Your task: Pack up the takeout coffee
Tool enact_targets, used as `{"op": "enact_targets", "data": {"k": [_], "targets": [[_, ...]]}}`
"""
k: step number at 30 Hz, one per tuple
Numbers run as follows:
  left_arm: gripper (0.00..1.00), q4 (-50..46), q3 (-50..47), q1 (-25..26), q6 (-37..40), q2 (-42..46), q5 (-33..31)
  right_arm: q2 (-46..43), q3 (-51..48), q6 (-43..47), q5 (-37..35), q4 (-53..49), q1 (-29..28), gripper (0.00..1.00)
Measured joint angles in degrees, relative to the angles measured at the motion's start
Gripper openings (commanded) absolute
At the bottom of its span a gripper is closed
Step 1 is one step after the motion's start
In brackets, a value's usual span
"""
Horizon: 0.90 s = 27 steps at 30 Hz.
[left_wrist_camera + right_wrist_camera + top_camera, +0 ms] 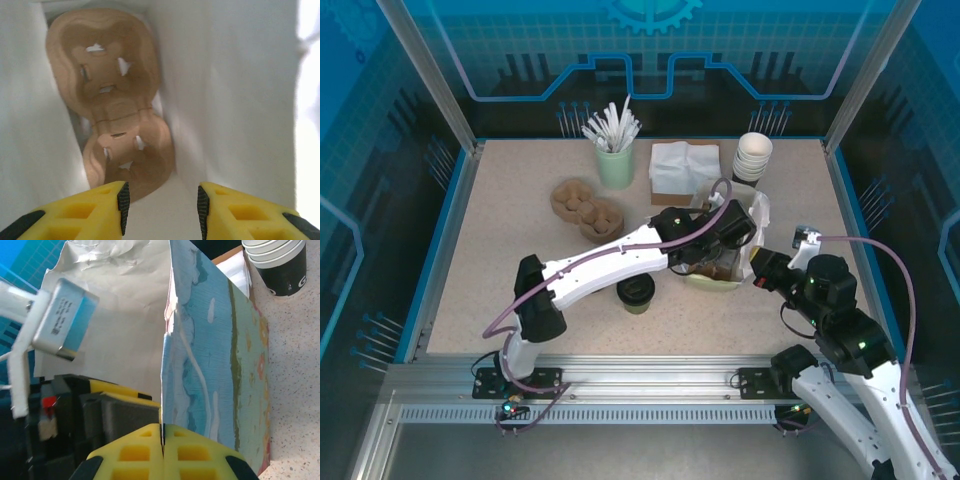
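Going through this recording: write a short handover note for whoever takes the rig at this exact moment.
Left gripper: open and empty, reaching down inside the paper bag, above a pulp cup carrier lying at its bottom.
Right gripper: shut on the paper bag's edge, apparently steadying it.
Takeout coffee: upright, lid on, on the table outside the bag, not gripped.
Done: carrier in the bag.
Left: bring the left gripper out, grasp the coffee and set it into the carrier, probably with the right gripper holding the bag meanwhile.
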<state>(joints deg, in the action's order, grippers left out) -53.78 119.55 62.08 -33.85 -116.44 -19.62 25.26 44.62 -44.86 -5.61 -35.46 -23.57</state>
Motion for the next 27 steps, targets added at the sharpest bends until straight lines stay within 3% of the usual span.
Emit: {"op": "enact_targets", "data": {"k": [17,27], "targets": [[0.41,-1.46,1.18,-4.37,-2.29,-6.75,12.74,-1.27,-2.43,-1.09,2.43,1.38,-0.02,0.0],[0.41,-1.57,1.46,-6.88,-2.93,-10.1,17.11,-1.27,-2.89,-1.25,3.74,2.93,-0.44,0.0]]}}
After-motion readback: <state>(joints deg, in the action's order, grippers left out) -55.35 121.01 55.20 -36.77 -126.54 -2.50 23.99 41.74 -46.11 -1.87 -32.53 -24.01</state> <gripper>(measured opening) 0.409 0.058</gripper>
